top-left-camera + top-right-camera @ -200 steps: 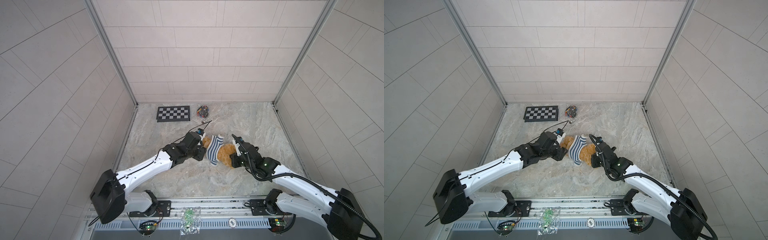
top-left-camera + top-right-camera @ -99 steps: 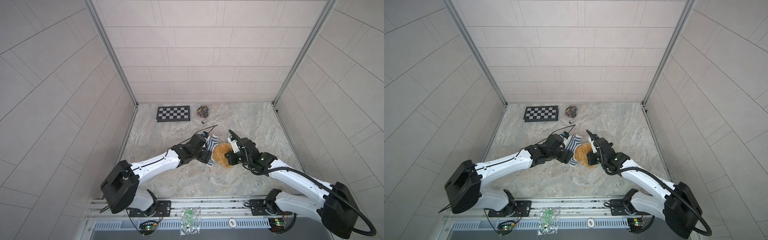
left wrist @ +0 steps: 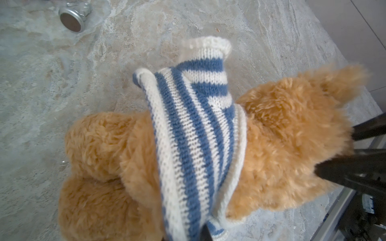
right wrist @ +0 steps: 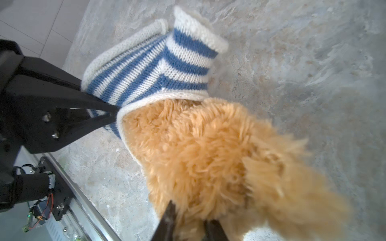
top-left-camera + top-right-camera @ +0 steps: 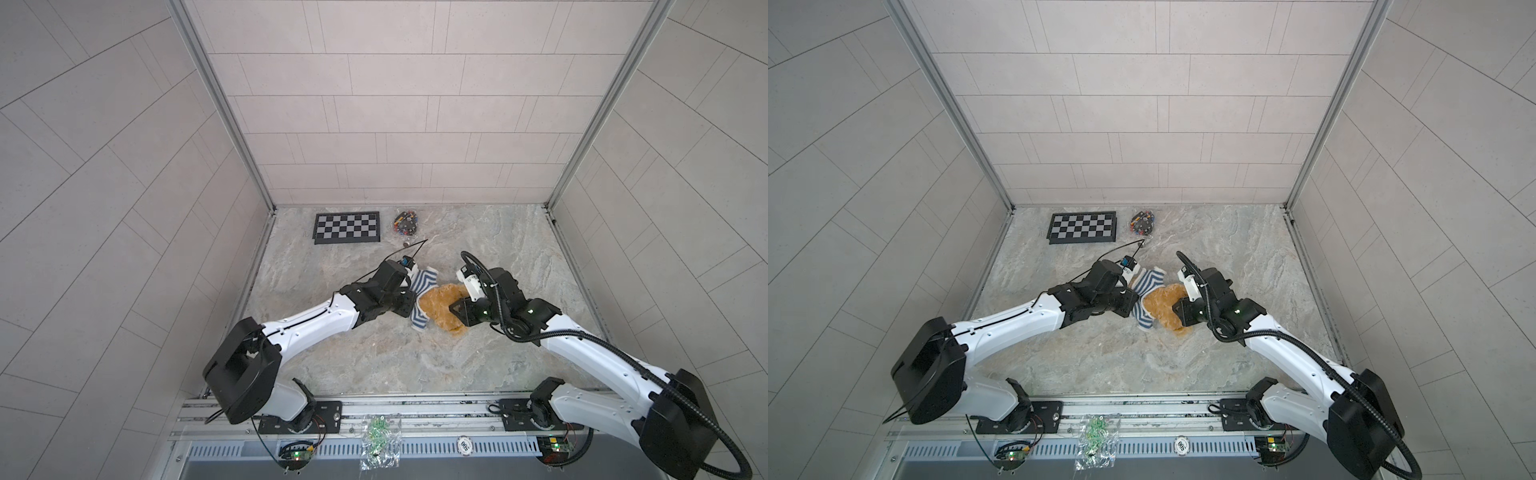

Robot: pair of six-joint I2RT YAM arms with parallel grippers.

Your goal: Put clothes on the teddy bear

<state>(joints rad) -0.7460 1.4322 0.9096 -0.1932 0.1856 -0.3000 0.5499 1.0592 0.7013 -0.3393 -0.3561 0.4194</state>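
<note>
Marble tabletop (image 5: 478,249), and mid-scene lies the teddy bear (image 5: 436,309), face hidden in every view. We see the striped shirt (image 5: 423,282) bunched round it on the left. From above both grippers' tips are buried; the right wrist view shows the left gripper (image 4: 113,112) pinched shut on the shirt's hem, the right gripper (image 4: 189,223) narrowly parted in fur, and gripping or not, we can't tell. Left wrist view plainly shows a small metal cap (image 3: 70,19).

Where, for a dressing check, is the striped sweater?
Near the centre in both top views, the striped sweater is around the teddy bear, beside the left gripper, which pinches its hem.
</note>
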